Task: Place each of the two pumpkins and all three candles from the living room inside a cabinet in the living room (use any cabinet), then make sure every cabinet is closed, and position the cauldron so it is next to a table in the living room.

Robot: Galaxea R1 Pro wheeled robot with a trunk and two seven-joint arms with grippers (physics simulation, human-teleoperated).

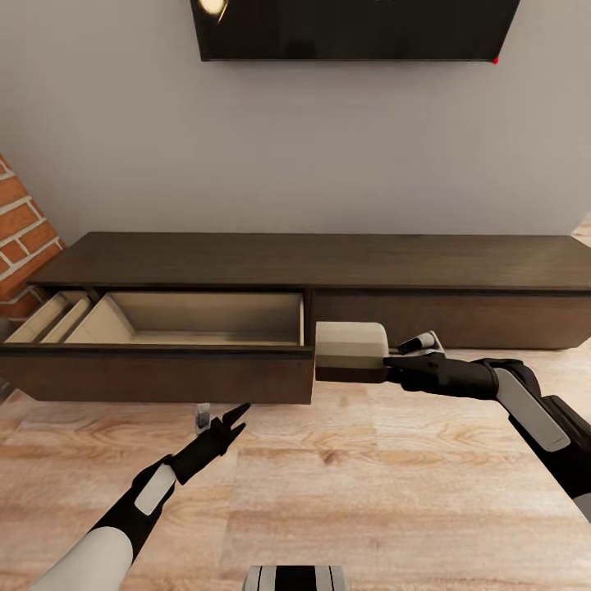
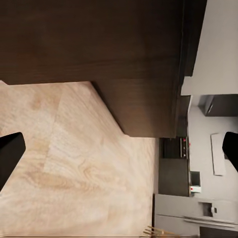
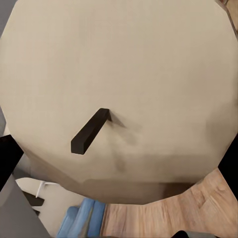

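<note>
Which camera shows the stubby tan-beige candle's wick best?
The right wrist view: the stubby tan-beige candle is seen end-on, its dark wick plain. The head view shows the candle's side in the right gripper, beside the open drawer.

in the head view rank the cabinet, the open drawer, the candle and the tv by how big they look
1. cabinet, spanning nearly the full width
2. open drawer
3. tv, cut off by the top edge, so its rank against the drawer is unsure
4. candle, held in the right gripper

Cabinet point(image 1: 328, 263): dark-brown wood, matt, faint grain; drawer interior point(image 1: 205, 316) pale beige, smooth. Candle point(image 1: 351, 351): tan, waxy, matt. Floor point(image 1: 369, 492): light wood planks, satin sheen.
</note>
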